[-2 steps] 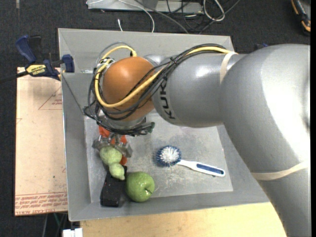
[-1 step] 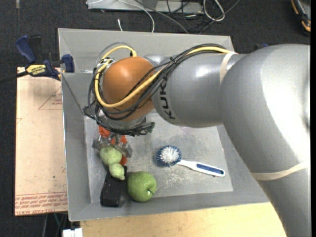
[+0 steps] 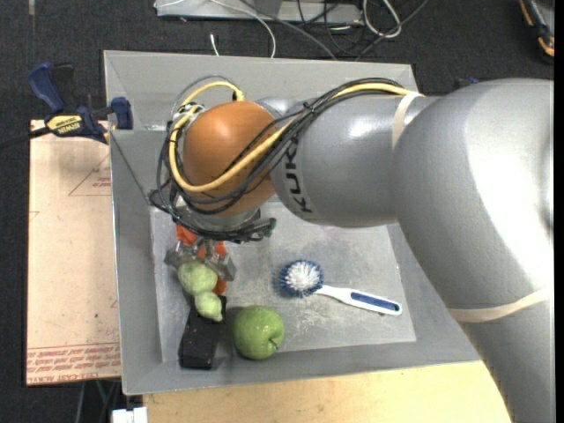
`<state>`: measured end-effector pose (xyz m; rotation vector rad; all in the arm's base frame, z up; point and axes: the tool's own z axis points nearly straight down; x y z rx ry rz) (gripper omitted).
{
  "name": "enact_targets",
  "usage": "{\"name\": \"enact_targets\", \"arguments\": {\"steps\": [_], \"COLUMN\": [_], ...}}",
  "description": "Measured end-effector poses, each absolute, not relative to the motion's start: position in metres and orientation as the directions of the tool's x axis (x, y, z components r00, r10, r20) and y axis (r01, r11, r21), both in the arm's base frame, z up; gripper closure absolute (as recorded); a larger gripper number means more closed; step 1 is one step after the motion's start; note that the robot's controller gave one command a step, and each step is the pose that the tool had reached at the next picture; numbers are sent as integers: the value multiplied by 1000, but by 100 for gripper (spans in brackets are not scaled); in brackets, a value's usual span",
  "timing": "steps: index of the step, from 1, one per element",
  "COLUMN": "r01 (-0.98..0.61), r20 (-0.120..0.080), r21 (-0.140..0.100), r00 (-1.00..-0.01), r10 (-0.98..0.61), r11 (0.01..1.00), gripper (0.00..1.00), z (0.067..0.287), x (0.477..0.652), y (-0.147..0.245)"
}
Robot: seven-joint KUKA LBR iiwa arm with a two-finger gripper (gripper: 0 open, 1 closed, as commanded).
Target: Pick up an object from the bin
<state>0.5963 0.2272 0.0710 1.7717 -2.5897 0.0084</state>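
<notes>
My gripper (image 3: 201, 252) hangs low at the bin's left side, mostly hidden under the arm's orange dome. Right below it, touching or nearly touching, lies a pale green pear-shaped thing (image 3: 199, 280) whose narrow end (image 3: 210, 306) points toward the front of the bin. A black block (image 3: 199, 344) lies just in front of the pear, in the front left corner. Beside the block, on its right, rests a round green apple (image 3: 257, 331).
A dish brush with a blue and white bristle head (image 3: 302, 278) and a white and blue handle (image 3: 368, 300) lies on the bin floor right of the gripper. The big grey arm covers the bin's back and right part.
</notes>
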Motion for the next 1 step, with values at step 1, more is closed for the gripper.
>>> {"name": "enact_targets", "arguments": {"steps": [1], "r01": [-932], "r20": [8], "r21": [2], "r00": [-363], "r10": [-932], "r11": [363], "gripper": [100], "z": [82], "x": [595], "y": [227]}}
